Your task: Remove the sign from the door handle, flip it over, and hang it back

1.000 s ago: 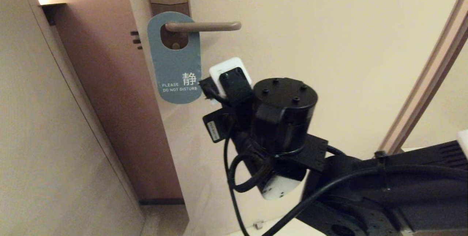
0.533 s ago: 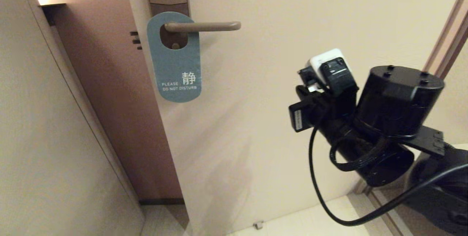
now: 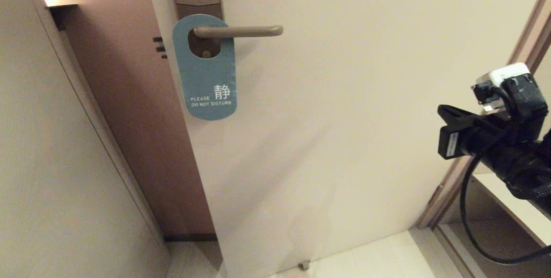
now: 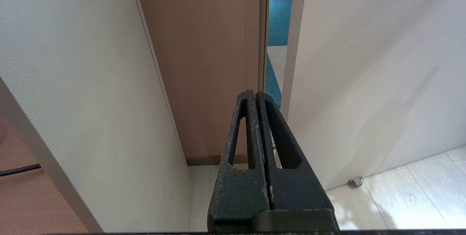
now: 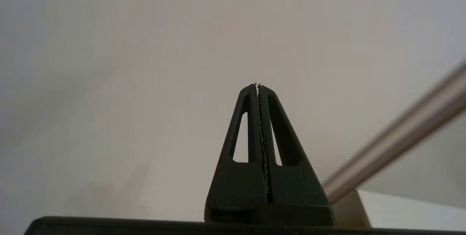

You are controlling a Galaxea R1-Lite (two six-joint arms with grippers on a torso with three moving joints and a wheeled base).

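right end effector (image 5: 258,87) clenched, gripping nothing, hanging at 3 o'clock of sign (image 3: 206,78) | sign hanging on door handle (image 3: 241,31) | left end effector (image 4: 255,95) clenched, idling

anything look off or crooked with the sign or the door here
Nothing stands out. The sign hangs straight on the door handle, blue-grey "do not disturb" side out, flat and undamaged. The handle sits level. The right gripper is shut and empty, well off to the right of the sign.
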